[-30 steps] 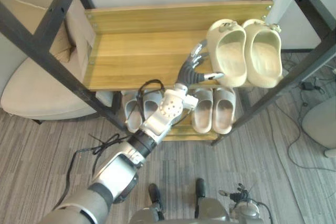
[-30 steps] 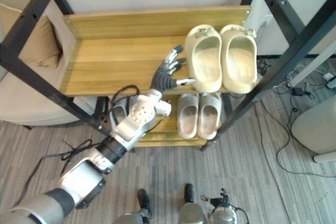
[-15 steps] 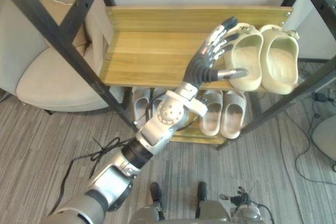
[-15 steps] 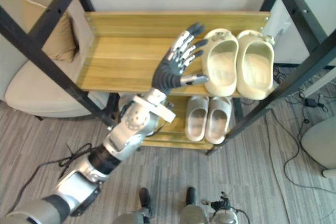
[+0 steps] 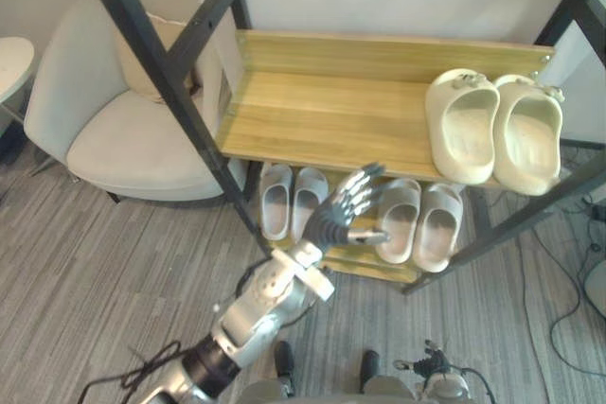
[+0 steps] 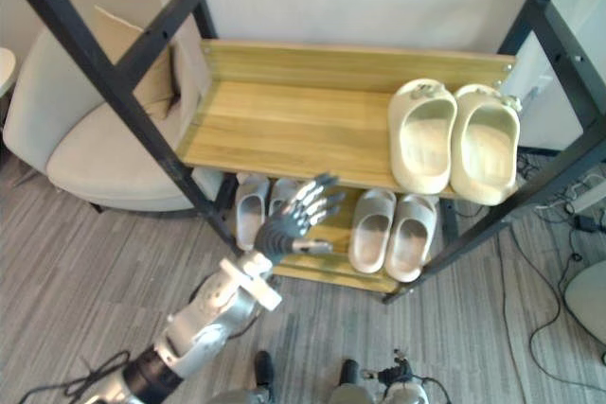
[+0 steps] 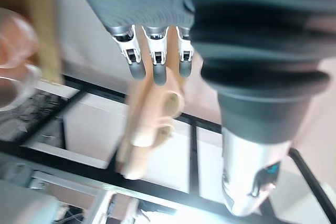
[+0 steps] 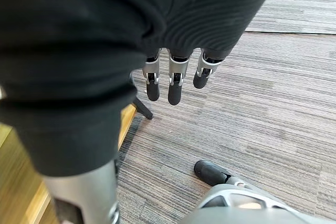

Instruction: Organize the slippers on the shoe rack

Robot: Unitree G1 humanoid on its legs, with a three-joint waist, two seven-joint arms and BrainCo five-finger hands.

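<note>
1. Hovering in the air in front of the rack [image 5: 379, 54], the left hand [image 5: 343, 219] is spreading its fingers [image 5: 365, 186] wide and straight, with the thumb sticking out to the side. It is holding nothing and touching nothing.
2. In the eye views this hand is showing against the lower shelf [image 5: 365, 257], between the two grey pairs stored there and apart from both.
3. In its own wrist view the hand's fingers are likewise pointing straight out. A pale beige shape is lying beyond them, too blurred to tell what it is.
4. The cream slippers [image 5: 461, 125] are sitting as a pair at the right end of the top shelf [image 5: 322, 111]. They are lying side by side with their inner edges touching and their openings facing up.
5. One grey pair [image 5: 276, 203] is resting toward the left of the lower shelf, the two slippers close together.
6. The other grey pair [image 5: 437, 229] is resting toward the right of that shelf, below the cream slippers.
7. The right hand [image 8: 175, 85] is hanging over the carpet [image 8: 273, 108] with its fingers straight and relaxed, gripping nothing.
8. A pale chair [image 5: 114, 139] is standing just to the left of the rack, behind its black frame [image 5: 161, 63], and is carrying a cushion [image 6: 133, 54] against its back.
</note>
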